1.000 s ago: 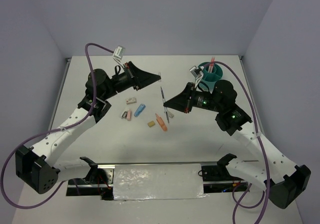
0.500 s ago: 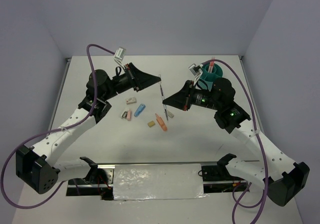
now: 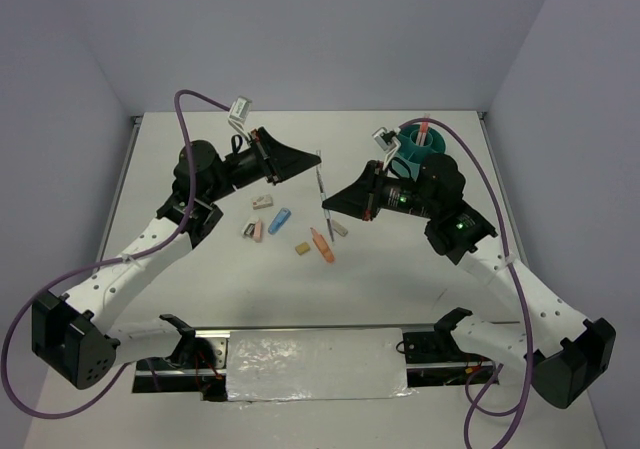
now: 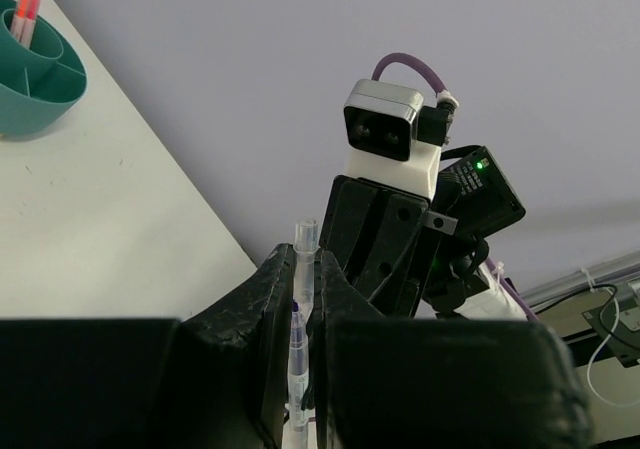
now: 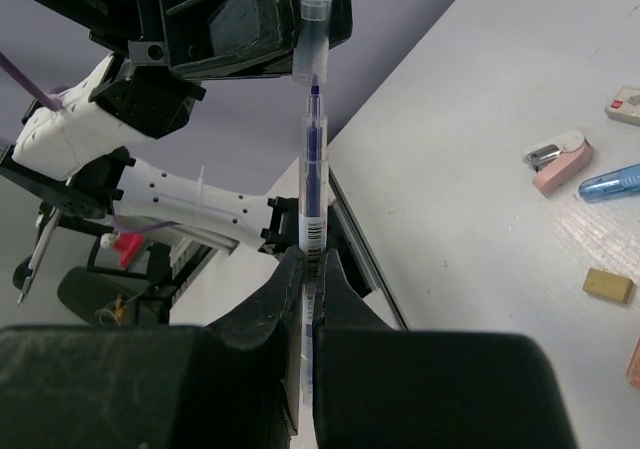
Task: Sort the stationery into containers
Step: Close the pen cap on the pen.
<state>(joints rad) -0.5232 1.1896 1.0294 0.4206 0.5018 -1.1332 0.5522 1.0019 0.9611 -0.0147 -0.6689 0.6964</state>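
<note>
1. Top external view: thin pen (image 3: 322, 181) held clear of the bench, well left of the teal cup (image 3: 432, 153), spanned between both tools.
2. Left tool (image 3: 314, 157) clamped on the clear cap (image 5: 312, 29); right tool (image 5: 308, 269) clamped on the barrel, with the blue tip bare just under the cap's mouth.
3. Capping or uncapping: impossible to tell which.
4. Likely risk: slight misalignment between the arms, jamming the tip against the cap's rim or levering the barrel out of its narrow pinch.
5. Result of a drop: pen down among the loose pieces left of the cup, such as the orange marker (image 3: 321, 246), blue piece (image 3: 280, 219) and tan block (image 3: 301, 249).
6. Cup divided into compartments; two pink-orange pens (image 3: 425, 127) upright in one, nothing else seen in the visible ones.
</note>
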